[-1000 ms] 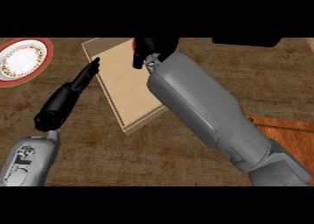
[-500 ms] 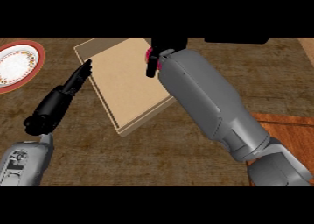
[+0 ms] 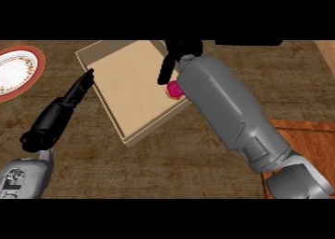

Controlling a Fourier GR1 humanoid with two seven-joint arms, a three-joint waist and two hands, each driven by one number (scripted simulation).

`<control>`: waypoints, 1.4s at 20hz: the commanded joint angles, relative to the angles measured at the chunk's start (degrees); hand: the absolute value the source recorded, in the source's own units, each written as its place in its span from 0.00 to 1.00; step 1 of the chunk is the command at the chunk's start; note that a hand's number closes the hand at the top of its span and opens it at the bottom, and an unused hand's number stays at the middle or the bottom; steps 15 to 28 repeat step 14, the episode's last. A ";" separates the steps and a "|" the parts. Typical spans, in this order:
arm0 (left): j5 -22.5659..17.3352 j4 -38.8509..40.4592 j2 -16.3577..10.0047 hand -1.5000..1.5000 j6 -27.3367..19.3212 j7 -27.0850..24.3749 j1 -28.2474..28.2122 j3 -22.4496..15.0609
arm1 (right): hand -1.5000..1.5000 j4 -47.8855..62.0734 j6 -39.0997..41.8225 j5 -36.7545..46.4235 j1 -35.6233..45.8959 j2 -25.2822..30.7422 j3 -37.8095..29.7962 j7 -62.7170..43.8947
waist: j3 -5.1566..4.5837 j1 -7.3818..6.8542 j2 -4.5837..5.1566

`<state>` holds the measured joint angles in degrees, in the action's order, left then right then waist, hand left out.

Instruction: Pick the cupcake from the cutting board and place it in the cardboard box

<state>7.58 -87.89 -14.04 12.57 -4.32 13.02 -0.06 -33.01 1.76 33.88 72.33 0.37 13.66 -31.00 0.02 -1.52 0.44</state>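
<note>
The pink cupcake (image 3: 173, 89) sits inside the shallow cardboard box (image 3: 132, 88), against its right wall. My right hand (image 3: 179, 52) hovers over the box's far right corner. Its fingers hang loosely, the thumb points down toward the cupcake, and nothing is held in them. The grey right forearm hides part of the cupcake's right side. My left hand (image 3: 65, 106) lies with straight fingers along the box's left edge, fingertips near the wall, holding nothing. The wooden cutting board (image 3: 311, 140) shows at the lower right, partly behind my right arm.
A white plate (image 3: 12, 71) with a red patterned rim rests at the far left on the dark wooden counter (image 3: 163, 163). A lighter wooden strip (image 3: 333, 53) runs along the right edge.
The right hand carried the cupcake over the box, and the cupcake now sits lower, apart from the fingers. The left hand has stayed by the box's left edge.
</note>
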 commanded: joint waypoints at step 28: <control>0.77 -3.10 1.72 0.50 -0.87 2.83 -0.76 -0.95 | 0.00 -10.33 -32.68 -22.16 -12.13 -0.20 -23.87 25.95 | 0.03 0.43 -0.07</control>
